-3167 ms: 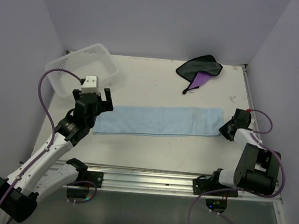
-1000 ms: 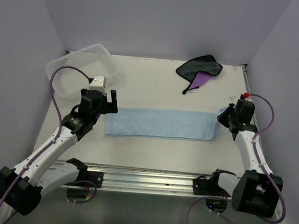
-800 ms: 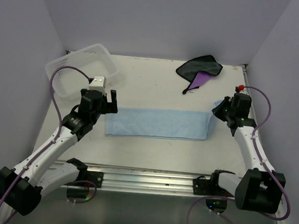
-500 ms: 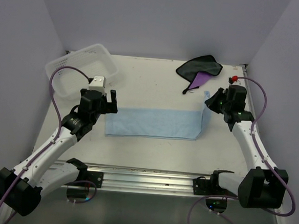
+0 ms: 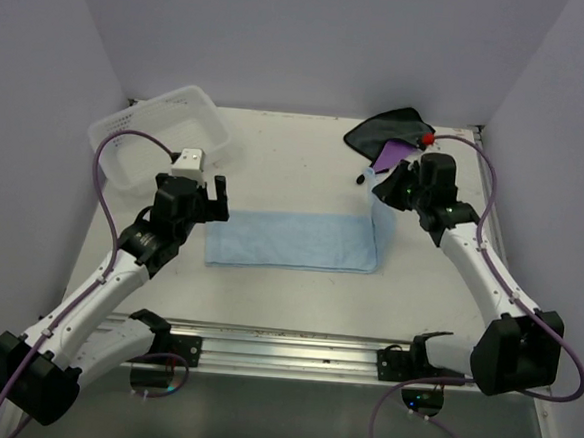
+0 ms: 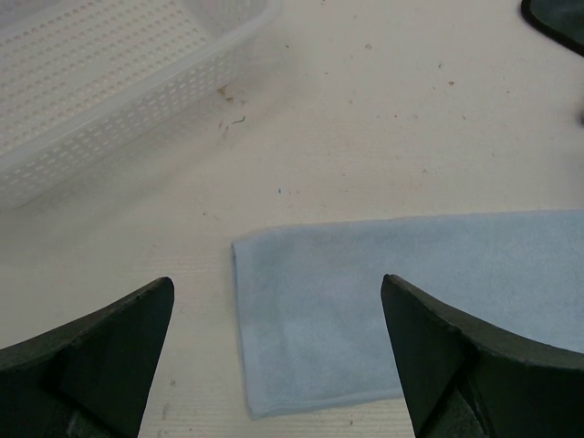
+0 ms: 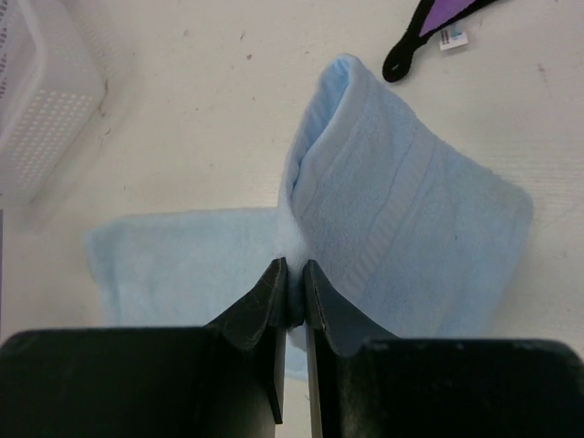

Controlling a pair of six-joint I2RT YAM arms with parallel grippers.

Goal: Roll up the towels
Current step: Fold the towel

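A light blue towel (image 5: 291, 239) lies as a long strip across the table's middle. Its right end (image 7: 401, 210) is lifted and folded over, pinched in my right gripper (image 7: 294, 274), which is shut on it above the strip (image 5: 386, 191). My left gripper (image 5: 205, 195) hovers wide open over the towel's left end (image 6: 365, 301), one finger on each side and nothing between them. The purple and dark grey towel (image 5: 390, 136) lies crumpled at the back right, just behind the right gripper; its dark tip and tag (image 7: 429, 41) show in the right wrist view.
A white lattice basket (image 5: 168, 130) stands at the back left, close behind the left gripper, and shows as well in the left wrist view (image 6: 109, 82). Lilac walls close the table on three sides. A metal rail (image 5: 293, 344) runs along the near edge.
My right gripper has carried the blue towel's right end up and leftward, toward the back, so the strip on the table has shortened. The left gripper has stayed in place, open.
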